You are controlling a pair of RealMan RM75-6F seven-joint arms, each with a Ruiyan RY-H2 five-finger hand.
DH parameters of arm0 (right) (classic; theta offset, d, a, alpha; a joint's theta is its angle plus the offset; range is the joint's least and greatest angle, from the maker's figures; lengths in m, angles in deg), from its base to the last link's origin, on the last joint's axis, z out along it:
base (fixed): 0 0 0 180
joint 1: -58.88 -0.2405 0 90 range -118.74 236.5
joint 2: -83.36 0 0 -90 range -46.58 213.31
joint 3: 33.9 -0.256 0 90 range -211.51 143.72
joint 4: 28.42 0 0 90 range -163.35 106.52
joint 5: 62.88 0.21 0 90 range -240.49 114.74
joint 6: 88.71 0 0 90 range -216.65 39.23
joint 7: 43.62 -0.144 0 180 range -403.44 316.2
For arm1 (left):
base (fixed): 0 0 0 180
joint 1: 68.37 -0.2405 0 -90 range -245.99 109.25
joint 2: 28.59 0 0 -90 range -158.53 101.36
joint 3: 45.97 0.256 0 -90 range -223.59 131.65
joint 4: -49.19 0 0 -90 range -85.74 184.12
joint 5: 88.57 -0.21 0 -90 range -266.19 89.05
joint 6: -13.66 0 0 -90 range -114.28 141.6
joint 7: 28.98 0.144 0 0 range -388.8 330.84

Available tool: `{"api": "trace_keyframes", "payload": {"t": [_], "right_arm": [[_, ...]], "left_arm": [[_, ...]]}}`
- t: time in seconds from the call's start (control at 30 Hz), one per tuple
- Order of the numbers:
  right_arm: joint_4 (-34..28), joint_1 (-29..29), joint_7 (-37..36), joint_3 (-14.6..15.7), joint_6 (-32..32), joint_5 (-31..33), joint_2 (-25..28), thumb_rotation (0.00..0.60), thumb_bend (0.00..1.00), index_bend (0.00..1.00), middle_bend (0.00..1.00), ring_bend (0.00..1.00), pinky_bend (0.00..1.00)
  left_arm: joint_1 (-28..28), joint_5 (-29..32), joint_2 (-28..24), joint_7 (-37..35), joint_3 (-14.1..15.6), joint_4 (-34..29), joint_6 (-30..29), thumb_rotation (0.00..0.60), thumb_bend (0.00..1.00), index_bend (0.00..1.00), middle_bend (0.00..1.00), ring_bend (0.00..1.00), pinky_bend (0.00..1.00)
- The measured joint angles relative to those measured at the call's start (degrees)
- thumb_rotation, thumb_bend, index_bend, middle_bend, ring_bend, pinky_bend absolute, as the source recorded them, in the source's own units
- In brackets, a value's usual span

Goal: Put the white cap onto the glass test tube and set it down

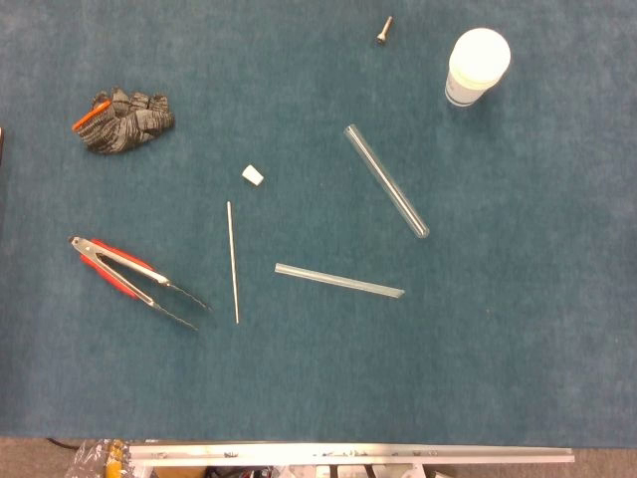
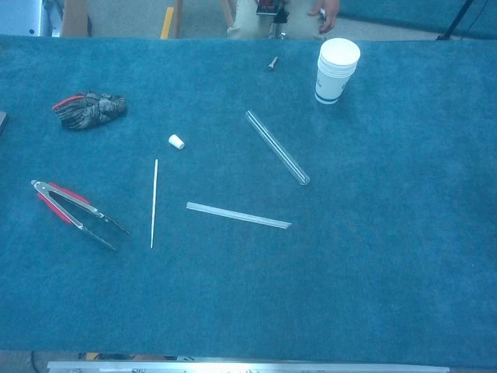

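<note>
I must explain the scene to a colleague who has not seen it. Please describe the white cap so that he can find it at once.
Start at the grey and orange glove on the far left of the blue table. To its right, between it and the slanted glass test tube, lies the white cap. It is the only short, stubby white piece; its neighbours are long and thin.

The surface (image 1: pixel 518 349) is showing a deep blue-green, fuzzy all over. The little cap (image 1: pixel 252 175) is looking white. The test tube (image 1: pixel 386 180) is looking clear like glass. The tongs (image 1: pixel 134 280) are shining silver with red handles. The glove (image 1: pixel 124 120) is showing grey and black speckles with an orange-red edge. The paper cup (image 1: pixel 476 66) is looking white with a dark band near its bottom. The thin stick (image 1: pixel 233 261) is looking pale. The flat strip (image 1: pixel 338 280) is looking see-through and pale.
</note>
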Motion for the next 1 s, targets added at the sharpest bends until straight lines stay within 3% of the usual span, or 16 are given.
{"api": "trace_keyframes", "payload": {"t": [0.63, 1.0], "right_arm": [[0.16, -1.15, -1.93, -0.85, 1.14, -0.46, 0.60, 0.600, 0.39, 0.18, 0.14, 0.06, 0.29], [-1.64, -3.98, -2.04, -2.53, 3.57, -1.08, 1.51, 0.600, 0.33, 0.18, 0.14, 0.06, 0.29]], "left_arm": [[1.46, -0.80, -0.37, -1.65, 0.13, 0.39, 2.41, 0.600, 0.32, 0.31, 0.15, 0.00, 0.05], [6.77, -4.84, -0.35, -7.91, 0.63, 0.86, 9.94, 0.600, 0.32, 0.31, 0.13, 0.00, 0.05]]}}
